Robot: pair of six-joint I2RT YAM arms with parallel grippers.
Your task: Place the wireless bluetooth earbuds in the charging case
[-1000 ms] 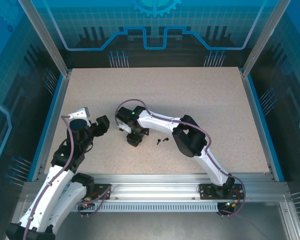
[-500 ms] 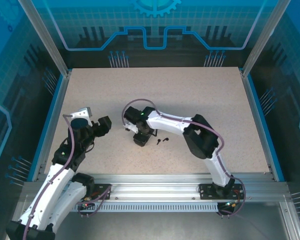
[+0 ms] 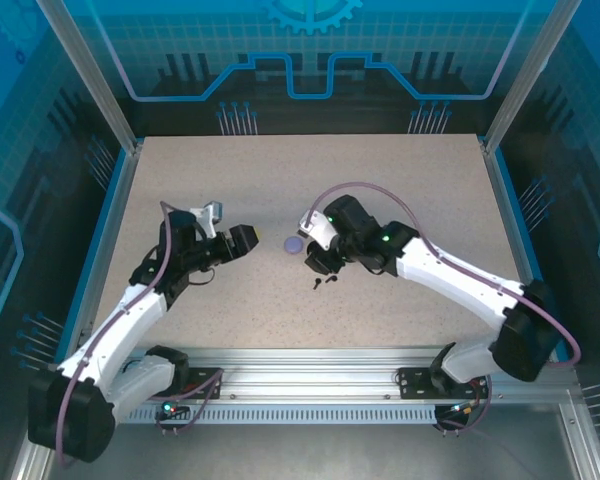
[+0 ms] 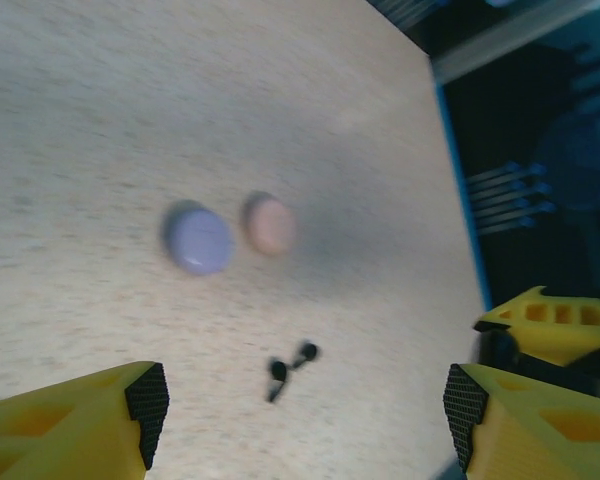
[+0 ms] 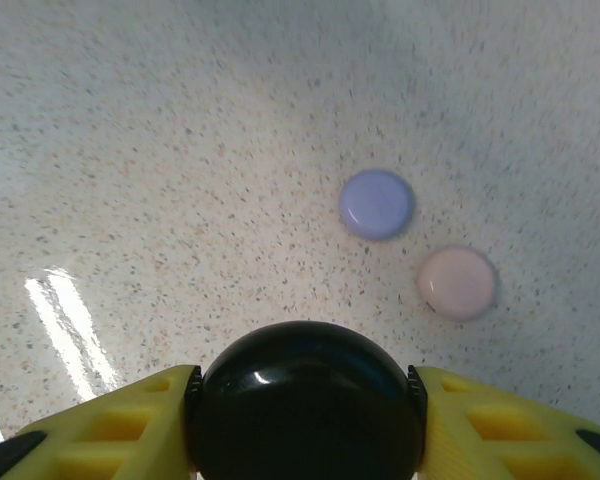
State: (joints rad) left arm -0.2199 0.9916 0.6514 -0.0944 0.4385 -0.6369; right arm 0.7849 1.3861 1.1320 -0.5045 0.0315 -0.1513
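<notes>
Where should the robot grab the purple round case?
Probably by its rounded edge, from straight above. The lavender case lies flat and low on the table, with the pink case close beside it, so pinch the two sides clear of that neighbour.

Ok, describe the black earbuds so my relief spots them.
Near the middle of the speckled table lies a round lavender case. Just towards the arm bases from it sit the black earbuds, two together. They are tiny, dark and stemmed, unlike it and the pink case, both pale discs.
</notes>
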